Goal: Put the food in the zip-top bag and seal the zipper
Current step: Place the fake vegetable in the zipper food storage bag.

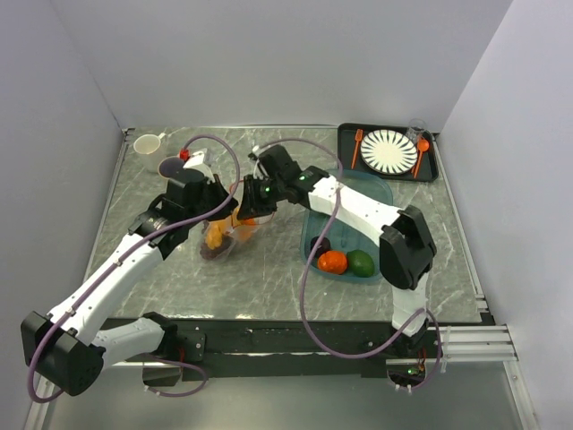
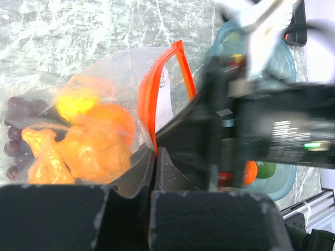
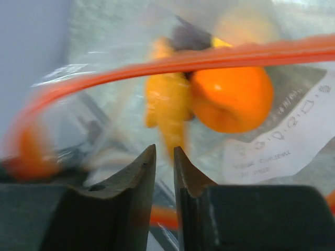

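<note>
While right arm (image 1: 358, 204) overhangs teal tray (image 1: 382, 191), red-orange fruit (image 1: 332, 262) lies inside

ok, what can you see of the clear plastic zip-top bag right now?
Clear floppy plastic zip-top bag, white printed label, orange-red zipper strip bowed open. Sits mid-left over the grey marbled table. Holds yellow and orange toy food and dark purple grapes. Left gripper pinches the film at the mouth; right gripper is still slightly open, closing by the strip beside it.
</note>
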Action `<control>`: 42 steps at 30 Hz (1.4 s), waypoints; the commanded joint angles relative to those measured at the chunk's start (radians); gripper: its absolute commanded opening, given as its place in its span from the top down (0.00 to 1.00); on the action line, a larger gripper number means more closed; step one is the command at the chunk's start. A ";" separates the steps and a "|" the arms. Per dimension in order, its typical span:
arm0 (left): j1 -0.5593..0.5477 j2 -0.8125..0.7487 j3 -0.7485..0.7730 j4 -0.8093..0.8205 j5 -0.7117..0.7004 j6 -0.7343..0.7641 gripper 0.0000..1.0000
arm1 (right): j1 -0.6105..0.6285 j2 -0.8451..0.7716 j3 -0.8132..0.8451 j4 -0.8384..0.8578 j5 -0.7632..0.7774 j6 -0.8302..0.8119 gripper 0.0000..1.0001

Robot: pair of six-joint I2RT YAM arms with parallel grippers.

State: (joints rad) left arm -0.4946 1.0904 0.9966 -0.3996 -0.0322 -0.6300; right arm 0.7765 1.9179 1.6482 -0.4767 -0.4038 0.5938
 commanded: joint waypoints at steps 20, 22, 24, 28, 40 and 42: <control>-0.002 0.011 0.016 0.054 0.015 -0.002 0.99 | 0.044 0.139 0.188 -0.088 -0.170 -0.084 0.83; -0.002 0.009 0.016 0.051 0.009 0.000 0.99 | 0.044 0.122 0.167 -0.056 -0.171 -0.071 0.83; -0.002 0.005 0.014 0.050 0.006 0.001 0.99 | 0.043 0.101 0.133 -0.043 -0.130 -0.069 0.83; -0.002 -0.003 0.010 0.050 0.003 0.000 0.99 | 0.021 0.001 0.058 0.015 -0.026 -0.029 0.80; -0.002 -0.017 0.007 0.044 -0.001 -0.002 0.99 | -0.042 -0.040 -0.053 0.084 0.046 0.041 0.78; -0.002 -0.017 0.007 0.041 -0.005 0.000 0.99 | -0.040 -0.008 -0.027 0.069 0.020 0.041 0.80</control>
State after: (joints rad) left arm -0.4934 1.1030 0.9966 -0.3931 -0.0326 -0.6312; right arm 0.7280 1.8881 1.5833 -0.4137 -0.3668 0.6209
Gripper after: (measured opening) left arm 0.021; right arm 0.214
